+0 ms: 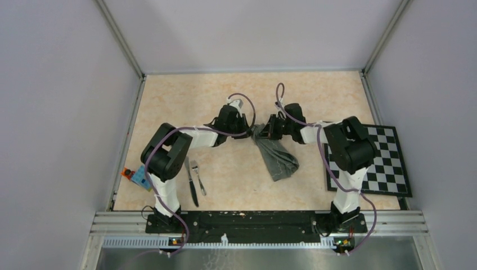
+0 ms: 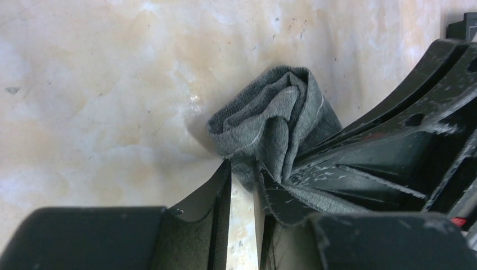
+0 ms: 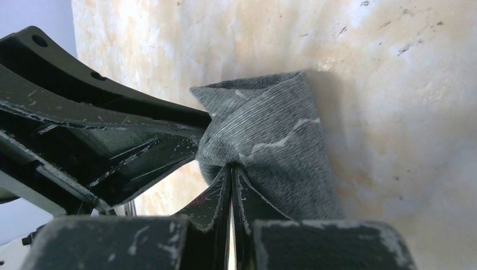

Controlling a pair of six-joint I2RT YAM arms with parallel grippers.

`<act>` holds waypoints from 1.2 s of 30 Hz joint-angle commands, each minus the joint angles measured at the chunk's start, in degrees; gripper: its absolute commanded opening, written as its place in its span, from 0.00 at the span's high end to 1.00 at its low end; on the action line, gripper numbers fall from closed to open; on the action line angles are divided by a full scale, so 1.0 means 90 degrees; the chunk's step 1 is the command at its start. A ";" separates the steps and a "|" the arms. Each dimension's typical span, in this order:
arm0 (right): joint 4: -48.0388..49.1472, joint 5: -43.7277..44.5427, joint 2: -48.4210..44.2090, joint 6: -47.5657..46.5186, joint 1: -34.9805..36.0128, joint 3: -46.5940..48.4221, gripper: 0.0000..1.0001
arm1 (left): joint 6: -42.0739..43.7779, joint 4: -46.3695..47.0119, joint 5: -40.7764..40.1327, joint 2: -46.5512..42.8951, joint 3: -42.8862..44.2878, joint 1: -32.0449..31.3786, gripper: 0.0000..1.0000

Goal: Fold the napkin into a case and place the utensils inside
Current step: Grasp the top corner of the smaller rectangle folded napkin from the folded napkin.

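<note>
The dark grey napkin (image 1: 279,159) is bunched up, its top end lifted between both grippers and its lower end trailing on the table. My right gripper (image 3: 232,167) is shut on a fold of the napkin (image 3: 270,132). My left gripper (image 2: 243,166) faces it from the left, open by a narrow gap, with a tuft of napkin (image 2: 270,112) between its fingertips. In the top view the left gripper (image 1: 251,130) and right gripper (image 1: 265,130) nearly touch. The knife (image 1: 192,181) and fork (image 1: 198,177) lie side by side near the left arm's base.
A black-and-white checkered board (image 1: 388,169) lies at the right edge, partly under the right arm. A small orange and blue object (image 1: 135,176) sits at the left edge of the table. Walls enclose the table on three sides.
</note>
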 commanded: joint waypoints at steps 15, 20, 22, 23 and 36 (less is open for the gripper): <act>-0.0681 0.0129 -0.0547 -0.0575 -0.0216 0.0439 0.95 | 0.0245 0.0001 -0.0148 -0.0482 -0.0227 0.0032 0.69; -0.0339 -0.0110 -0.0226 -0.0354 -0.0190 0.0359 0.95 | 0.0169 0.0079 0.0005 -0.0455 -0.0168 0.0028 0.65; -0.0189 -0.0160 -0.0119 -0.0265 -0.0140 0.0276 0.95 | 0.0122 0.0120 0.0078 -0.0466 -0.0130 0.0031 0.63; -0.0127 -0.0166 -0.0078 -0.0243 -0.0107 0.0236 0.95 | 0.0095 0.0139 0.0120 -0.0460 -0.0111 0.0038 0.63; -0.0131 -0.0091 0.0337 -0.0322 0.0016 0.0349 0.97 | 0.0008 -0.0061 0.0240 -0.0057 0.0292 -0.0040 0.62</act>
